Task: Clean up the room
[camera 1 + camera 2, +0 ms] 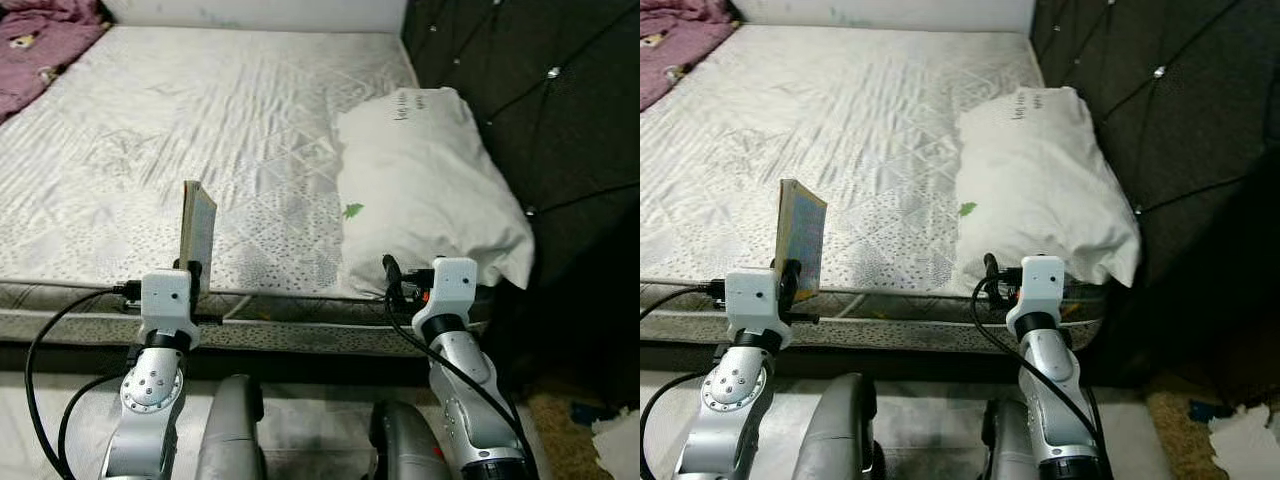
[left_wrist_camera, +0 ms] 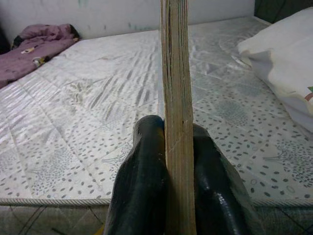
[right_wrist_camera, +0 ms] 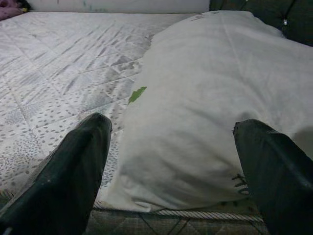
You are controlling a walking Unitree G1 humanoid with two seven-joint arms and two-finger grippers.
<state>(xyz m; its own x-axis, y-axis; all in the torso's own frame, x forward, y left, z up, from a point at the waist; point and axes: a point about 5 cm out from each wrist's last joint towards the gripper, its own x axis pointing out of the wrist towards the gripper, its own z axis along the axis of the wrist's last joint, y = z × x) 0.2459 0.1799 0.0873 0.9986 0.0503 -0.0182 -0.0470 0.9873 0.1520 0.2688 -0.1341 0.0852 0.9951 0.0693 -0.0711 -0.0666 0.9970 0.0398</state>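
The left gripper (image 2: pixel 178 171) is clamped on a thin book (image 1: pixel 196 233), upright over the near edge of the bed (image 1: pixel 200 130). Its wrist view shows worn, yellowed page edges; the head views show a bluish cover. The right gripper (image 3: pixel 171 161) hangs apart before the white pillow (image 1: pixel 430 190).
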